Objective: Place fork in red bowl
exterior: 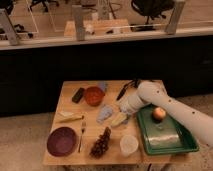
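Note:
The fork (pixel 81 136) lies on the wooden table (pixel 72 155), handle toward the front edge, just right of the dark purple dish (pixel 62 141). The red bowl (pixel 94 95) sits near the back of the table, left of centre. My gripper (pixel 125 108) is at the end of the white arm (pixel 170 107), low over the table's middle right. It is well to the right of the fork and right of the red bowl.
A green tray (pixel 182 142) at the right holds an orange fruit (pixel 158 114). A black-handled knife (pixel 121 92), dark block (pixel 78 94), pale cloth (pixel 104 113), grapes (pixel 101 143), white cup (pixel 129 144) and pale wooden utensil (pixel 70 117) lie around.

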`<control>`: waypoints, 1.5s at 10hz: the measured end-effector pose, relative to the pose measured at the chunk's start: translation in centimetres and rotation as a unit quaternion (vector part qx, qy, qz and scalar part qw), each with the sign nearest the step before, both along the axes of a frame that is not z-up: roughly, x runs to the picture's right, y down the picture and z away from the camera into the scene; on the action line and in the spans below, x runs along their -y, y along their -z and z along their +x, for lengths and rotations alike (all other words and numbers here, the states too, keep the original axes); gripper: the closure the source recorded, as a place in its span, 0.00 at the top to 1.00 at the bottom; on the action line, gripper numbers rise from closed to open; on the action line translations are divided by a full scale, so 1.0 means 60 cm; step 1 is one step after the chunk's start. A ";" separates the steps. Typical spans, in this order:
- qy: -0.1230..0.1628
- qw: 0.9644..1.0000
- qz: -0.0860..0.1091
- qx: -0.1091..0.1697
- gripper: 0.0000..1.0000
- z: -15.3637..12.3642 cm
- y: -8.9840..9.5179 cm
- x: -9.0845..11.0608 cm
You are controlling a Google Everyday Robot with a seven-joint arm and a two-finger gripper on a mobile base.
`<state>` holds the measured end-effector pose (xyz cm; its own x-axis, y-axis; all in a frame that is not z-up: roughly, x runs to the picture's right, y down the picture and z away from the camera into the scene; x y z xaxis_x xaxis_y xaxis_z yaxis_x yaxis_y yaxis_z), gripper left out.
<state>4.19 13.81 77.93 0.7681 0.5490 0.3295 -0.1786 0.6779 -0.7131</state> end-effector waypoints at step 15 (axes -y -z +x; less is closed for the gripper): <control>-0.016 0.990 -0.081 0.118 0.80 -0.115 -0.050 -0.055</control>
<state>-2.71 17.13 80.93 0.6612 0.6325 0.4033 -0.0135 0.5476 -0.8366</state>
